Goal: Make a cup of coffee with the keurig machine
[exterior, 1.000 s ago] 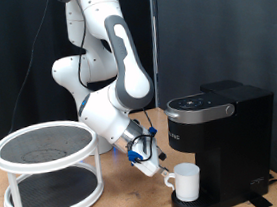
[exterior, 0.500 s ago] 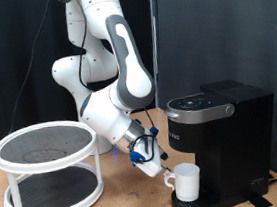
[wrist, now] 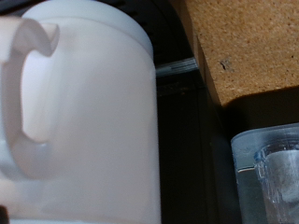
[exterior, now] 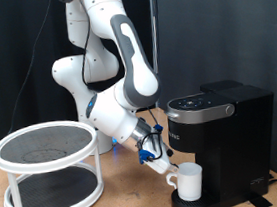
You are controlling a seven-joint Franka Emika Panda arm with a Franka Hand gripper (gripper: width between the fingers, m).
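The white cup (exterior: 190, 182) stands on the round drip base of the black keurig machine (exterior: 226, 124), under its closed lid, with its handle towards the exterior view's left. My gripper (exterior: 164, 167) is low beside the cup, right at the handle. In the wrist view the cup (wrist: 89, 112) fills most of the picture, handle (wrist: 19, 103) to one side, with the dark drip base (wrist: 187, 140) behind it. One translucent fingertip (wrist: 271, 173) shows next to the cup; the other is out of view.
A white round two-tier tray stand (exterior: 50, 169) stands at the exterior view's left on the cork table (exterior: 129, 200). The robot's base and arm rise behind the middle. A black curtain hangs behind the machine.
My gripper has moved slightly right, closer to the cup's handle. The cup has shifted a little to the right on the drip base.
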